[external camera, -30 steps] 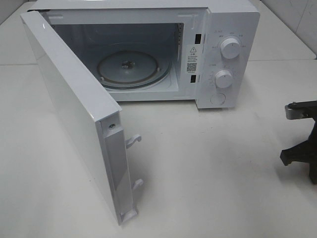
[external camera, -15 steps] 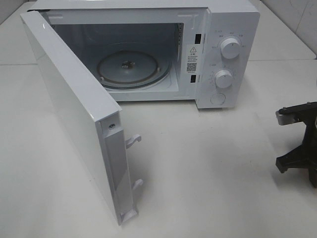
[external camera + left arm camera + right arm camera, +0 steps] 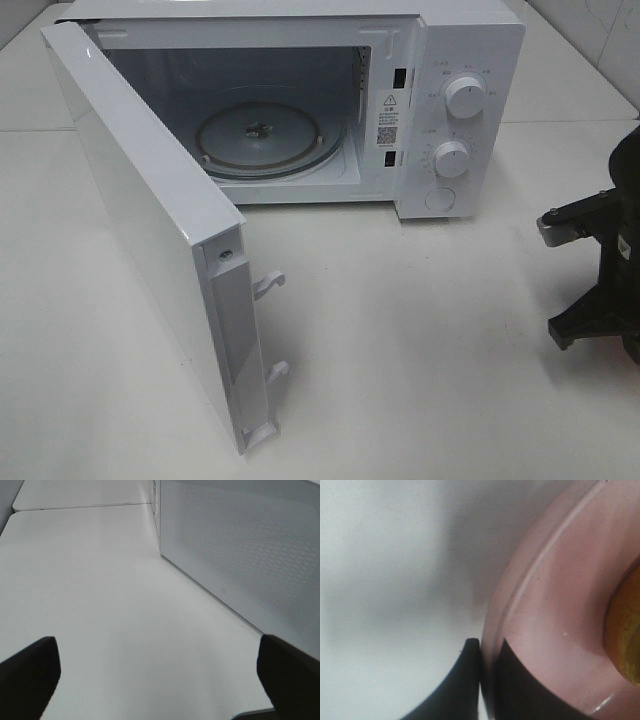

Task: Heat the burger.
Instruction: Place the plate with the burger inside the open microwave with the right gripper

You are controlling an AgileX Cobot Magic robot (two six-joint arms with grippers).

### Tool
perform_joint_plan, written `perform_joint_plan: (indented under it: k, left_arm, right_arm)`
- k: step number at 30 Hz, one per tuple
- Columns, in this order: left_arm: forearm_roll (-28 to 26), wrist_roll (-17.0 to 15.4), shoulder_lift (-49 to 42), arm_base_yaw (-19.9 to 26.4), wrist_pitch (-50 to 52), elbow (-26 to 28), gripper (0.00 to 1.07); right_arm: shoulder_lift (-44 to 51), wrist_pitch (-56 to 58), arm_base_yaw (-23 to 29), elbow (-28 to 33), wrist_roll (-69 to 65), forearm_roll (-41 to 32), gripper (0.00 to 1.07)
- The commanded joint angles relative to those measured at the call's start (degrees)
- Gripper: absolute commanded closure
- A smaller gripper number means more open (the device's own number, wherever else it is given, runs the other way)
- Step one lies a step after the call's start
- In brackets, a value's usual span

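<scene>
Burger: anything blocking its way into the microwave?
Nothing visible. The door stands wide open, the turntable is bare, and the right gripper pinches the rim of the pink plate carrying the burger.

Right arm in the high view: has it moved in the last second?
Yes. The right arm has come leftward, farther into view, closing on the microwave, which has stayed put.

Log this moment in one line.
microwave door: open | turntable: bare | right hand: clamped on pink plate rim, burger on plate | left hand: open, empty
</scene>
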State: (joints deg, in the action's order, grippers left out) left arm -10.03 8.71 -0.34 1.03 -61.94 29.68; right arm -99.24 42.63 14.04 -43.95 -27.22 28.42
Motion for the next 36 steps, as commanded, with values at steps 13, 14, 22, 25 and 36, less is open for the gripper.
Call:
perform_joint_plan:
  k: [13, 14, 22, 25, 36]
  left_arm:
    - [-0.2, -0.2, -0.7, 0.2, 0.7, 0.1, 0.06]
    - [-0.2, -0.2, -0.7, 0.2, 0.7, 0.1, 0.06]
    - [-0.2, -0.2, -0.7, 0.2, 0.7, 0.1, 0.06]
    - [-0.2, -0.2, -0.7, 0.2, 0.7, 0.1, 0.06]
    - [-0.2, -0.2, -0.7, 0.2, 0.7, 0.1, 0.06]
  right_arm:
    - [0.6, 8.6, 7.5, 0.2, -6.4, 8.9, 1.07]
    - [0.6, 9.4, 8.4, 0.2, -6.4, 9.1, 1.07]
    - [0.6, 12.0, 12.1, 0.2, -6.6, 9.3, 1.07]
    - [0.6, 13.1, 13.4, 0.2, -6.6, 9.2, 1.07]
    - [8.2, 13.6, 18.0, 4.2, -6.9, 9.3, 1.07]
